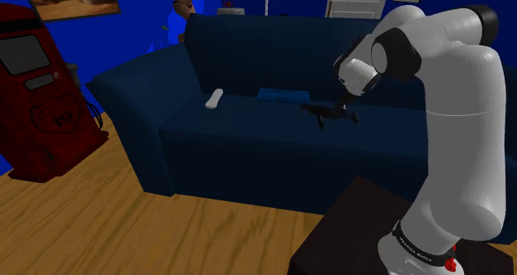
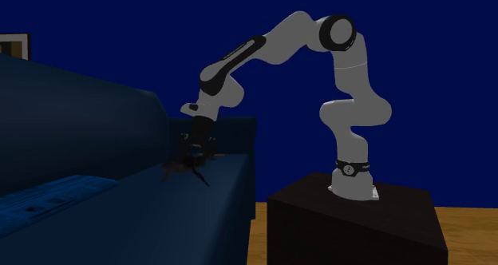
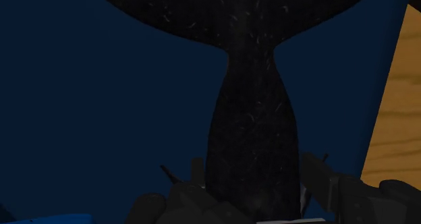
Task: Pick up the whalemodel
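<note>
Gripper (image 3: 254, 179) astride whale model (image 3: 251, 115) on sofa (image 1: 248, 137)

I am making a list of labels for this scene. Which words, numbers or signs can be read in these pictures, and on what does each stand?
None can be read for certain.
On the black band at the arm's base: white lettering, too small to read.
On the red machine: a circled mark on its front, too blurred to read.
</note>
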